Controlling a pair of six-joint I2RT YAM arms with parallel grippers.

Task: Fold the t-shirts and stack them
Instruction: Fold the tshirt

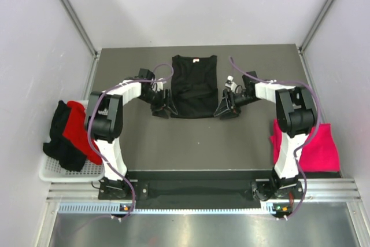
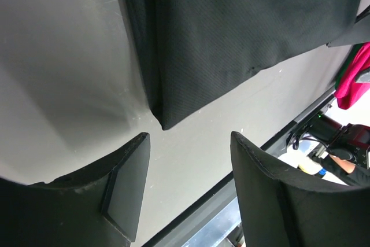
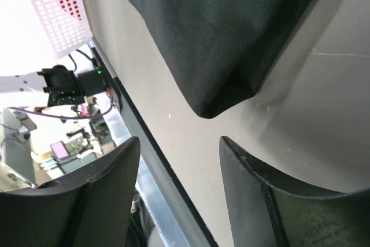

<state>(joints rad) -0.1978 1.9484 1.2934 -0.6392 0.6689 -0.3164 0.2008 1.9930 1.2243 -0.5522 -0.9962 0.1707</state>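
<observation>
Readiness for a fold, judging by the pose. Flanked black t-shirt (image 1: 194,85) with left gripper (image 1: 163,108) and right gripper (image 1: 226,109), jaws wide and empty, a near hem corner lying just ahead of each gap, untouched.

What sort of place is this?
Likely a robot lab cell: left arm and right arm bolted to a table, bare white walls, a black t-shirt laid out for folding.
</observation>
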